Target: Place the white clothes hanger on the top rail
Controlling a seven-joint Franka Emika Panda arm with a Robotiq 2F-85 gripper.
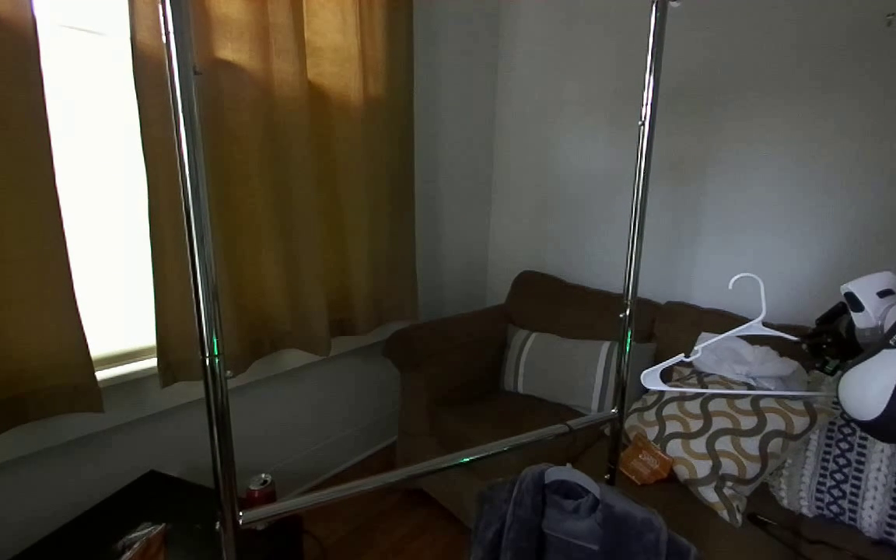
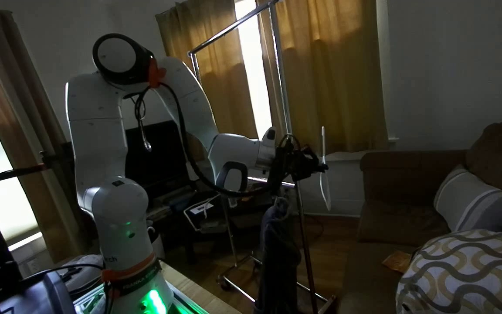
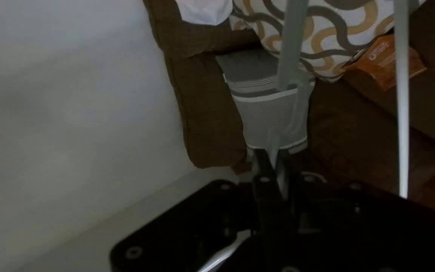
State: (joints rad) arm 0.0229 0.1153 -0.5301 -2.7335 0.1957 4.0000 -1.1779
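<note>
Wrist view: the Robotiq gripper [image 3: 272,160] pinches the white clothes hanger [image 3: 292,49] in its jaws. Right of frame in an exterior view, a gap parts its edge from the chrome upright [image 1: 634,233]; the arm [image 1: 895,381] reads "FRANKA EMIKA".

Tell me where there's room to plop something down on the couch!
There's bare seat on the brown couch between its armrest, the gray striped pillow and the orange packet. It's crowded around the wavy-patterned pillow, crumpled white bag and navy-patterned textile.
</note>
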